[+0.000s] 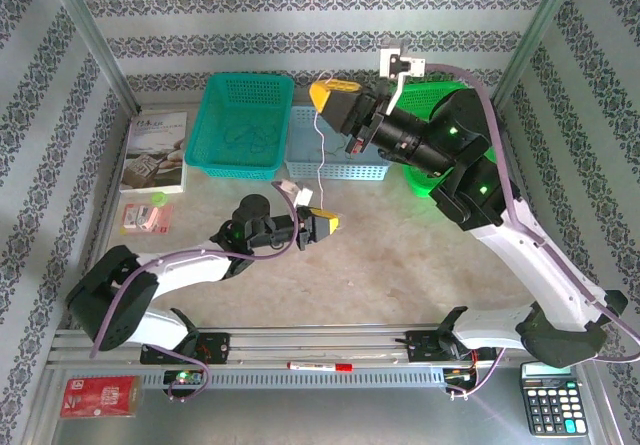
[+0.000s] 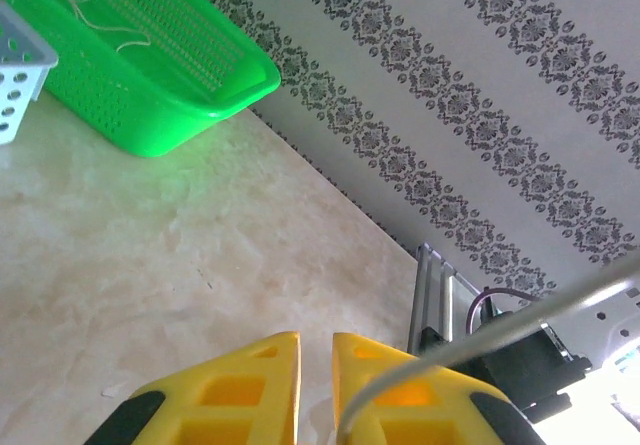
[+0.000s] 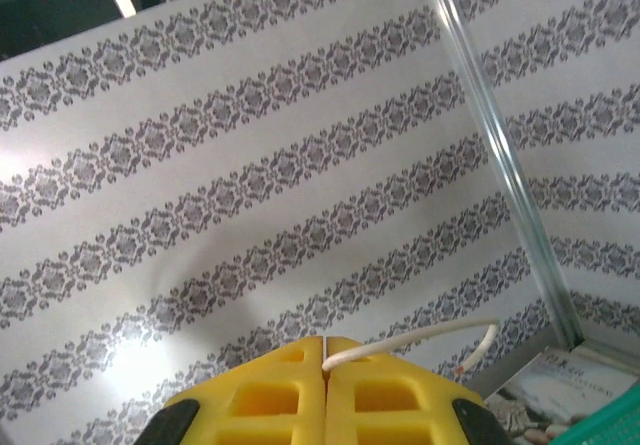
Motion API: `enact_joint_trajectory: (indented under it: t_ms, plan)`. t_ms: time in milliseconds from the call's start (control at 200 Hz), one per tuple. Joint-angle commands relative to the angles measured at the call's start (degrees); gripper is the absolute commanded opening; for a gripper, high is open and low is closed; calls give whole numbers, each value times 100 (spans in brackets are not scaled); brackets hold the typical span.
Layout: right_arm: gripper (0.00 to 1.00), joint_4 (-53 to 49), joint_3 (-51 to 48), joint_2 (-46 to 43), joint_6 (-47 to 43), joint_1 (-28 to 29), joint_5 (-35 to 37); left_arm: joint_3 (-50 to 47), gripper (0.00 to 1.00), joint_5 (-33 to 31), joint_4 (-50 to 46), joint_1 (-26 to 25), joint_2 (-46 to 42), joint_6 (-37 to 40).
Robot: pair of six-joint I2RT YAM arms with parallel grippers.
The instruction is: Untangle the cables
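Yellow left gripper (image 1: pixel 333 222), right gripper (image 1: pixel 317 93); whitish cable (image 1: pixel 320 155); teal basket (image 1: pixel 250 100); damask-striped walls (image 1: pixel 300 5)

Held the left gripper (image 2: pixel 315 340) low over the pale marbled table (image 2: pixel 150 295), yellow jaws closed to a slit on a whitish cable (image 2: pixel 480 340) arcing off to the right. Faced a green basket (image 2: pixel 190 95) with a thin yellowish strand (image 2: pixel 120 27) inside, patterned wallpaper (image 2: pixel 480 95) behind.

Brightly, evenly lit. Softly shadowed on grey patterned wallpaper (image 3: pixel 200 265) up-left of the yellow right claw (image 3: pixel 325 350). Blown white right of the yellow left claw (image 2: pixel 315 340).
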Motion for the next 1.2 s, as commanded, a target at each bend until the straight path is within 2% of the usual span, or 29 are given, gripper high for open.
enact_joint_trajectory:
  t_ms: [0, 380, 575, 844, 1044, 1194]
  plan:
    - [0, 170, 287, 37, 98, -135, 94, -153, 17, 145, 1045, -29, 250, -388]
    - [0, 190, 286, -94, 287, -694, 54, -605, 16, 134, 1972, -64, 942, -757]
    - [0, 183, 188, -96, 286, -777, -9, -788, 17, -17, 1859, -65, 601, -691]
    - [0, 247, -206, -241, 299, -798, -43, -989, 50, -457, -108, -81, -1040, 130]
    - [0, 288, -561, -430, 368, -776, -111, -524, 63, -840, -1770, -110, -2247, 852]
    - [0, 288, -814, -550, 359, -690, -107, 100, 72, -769, -2257, -110, -2496, 1169]
